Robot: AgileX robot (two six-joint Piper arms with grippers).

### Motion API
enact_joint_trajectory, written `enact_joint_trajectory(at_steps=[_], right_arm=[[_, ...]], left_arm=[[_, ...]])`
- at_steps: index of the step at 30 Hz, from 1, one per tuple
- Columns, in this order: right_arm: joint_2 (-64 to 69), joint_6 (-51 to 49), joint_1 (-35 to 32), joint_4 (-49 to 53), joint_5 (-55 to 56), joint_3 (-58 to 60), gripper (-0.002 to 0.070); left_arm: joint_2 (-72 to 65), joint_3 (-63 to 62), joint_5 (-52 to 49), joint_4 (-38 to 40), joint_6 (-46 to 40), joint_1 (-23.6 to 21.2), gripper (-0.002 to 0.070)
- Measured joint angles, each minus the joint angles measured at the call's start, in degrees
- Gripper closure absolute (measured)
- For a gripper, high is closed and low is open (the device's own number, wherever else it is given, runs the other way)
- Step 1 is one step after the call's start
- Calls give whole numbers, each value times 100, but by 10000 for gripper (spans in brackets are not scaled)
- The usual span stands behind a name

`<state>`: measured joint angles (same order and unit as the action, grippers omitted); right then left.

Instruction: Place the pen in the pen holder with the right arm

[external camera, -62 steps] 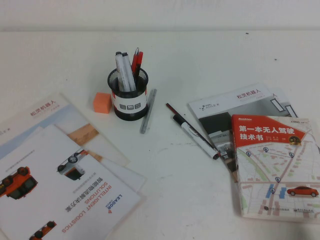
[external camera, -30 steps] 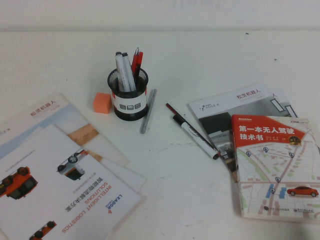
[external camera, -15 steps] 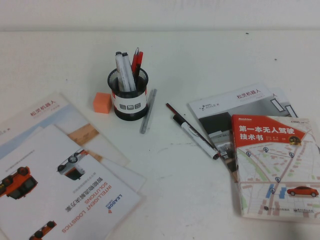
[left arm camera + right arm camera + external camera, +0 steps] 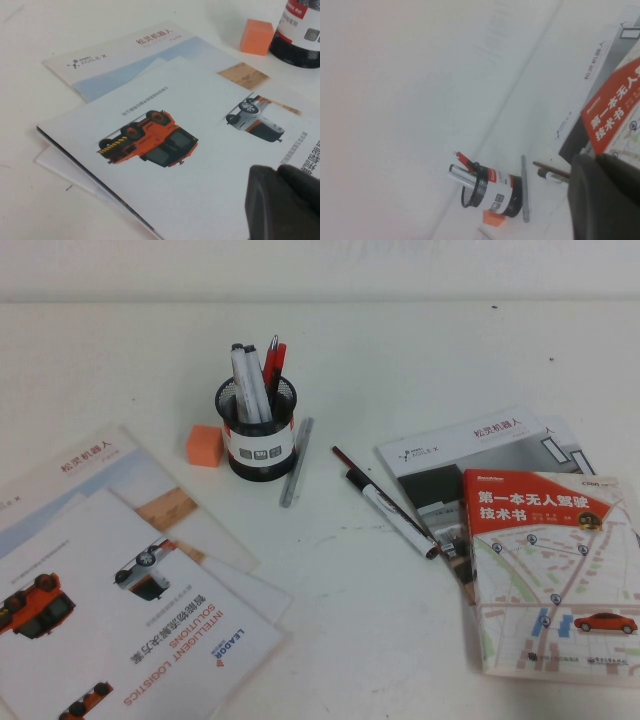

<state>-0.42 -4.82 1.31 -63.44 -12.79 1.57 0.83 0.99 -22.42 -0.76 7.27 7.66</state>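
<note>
The pen (image 4: 393, 515), a white marker with a black cap, lies flat on the table right of centre, its lower end by the book. It is partly hidden in the right wrist view (image 4: 551, 176). The pen holder (image 4: 258, 430), a black mesh cup with a white label band, stands upright to its left and holds several pens; it also shows in the right wrist view (image 4: 492, 195). Neither arm shows in the high view. My right gripper (image 4: 595, 159) is shut and empty, well back from the pen. My left gripper (image 4: 277, 171) is shut and empty above the brochures.
A slim silver-grey pen (image 4: 296, 462) lies beside the holder. A thin dark stick (image 4: 368, 480) lies along the marker. An orange cube (image 4: 205, 445) sits left of the holder. Brochures (image 4: 120, 590) cover the front left. A red-topped book (image 4: 550, 570) and a booklet (image 4: 470, 450) lie at the right.
</note>
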Motion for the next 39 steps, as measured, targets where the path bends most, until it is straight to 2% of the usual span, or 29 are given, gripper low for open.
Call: enact_joint_trajectory(at_steps=[3,8,10,14,18,23,26,34,39], right_arm=[[0,60,0,-42,-66,0,696],[80,1132,0,201,-864,-389,696],[442,1397,0,762,-1282,-901,696],[1688,1577,0,2638,-2376,-2324,696],[3173,1617,0,4005,-3795,-3648,696],[4865,2101,26,4397,-4764,-4769,696],[5680,2297,307,4531,-4862,-5214,696],[7924,2286,1615,5325,-5167,-6614,696],[9247,2297,2036,5547,-5336,-7579,696]], left_arm=[[0,0,0,0,0,0,677],[0,0,0,0,0,0,677],[0,0,0,0,0,0,677],[0,0,0,0,0,0,678],[0,0,0,0,0,0,677],[0,0,0,0,0,0,678],[0,0,0,0,0,0,677],[0,0,0,0,0,0,677],[0,0,0,0,0,0,678]])
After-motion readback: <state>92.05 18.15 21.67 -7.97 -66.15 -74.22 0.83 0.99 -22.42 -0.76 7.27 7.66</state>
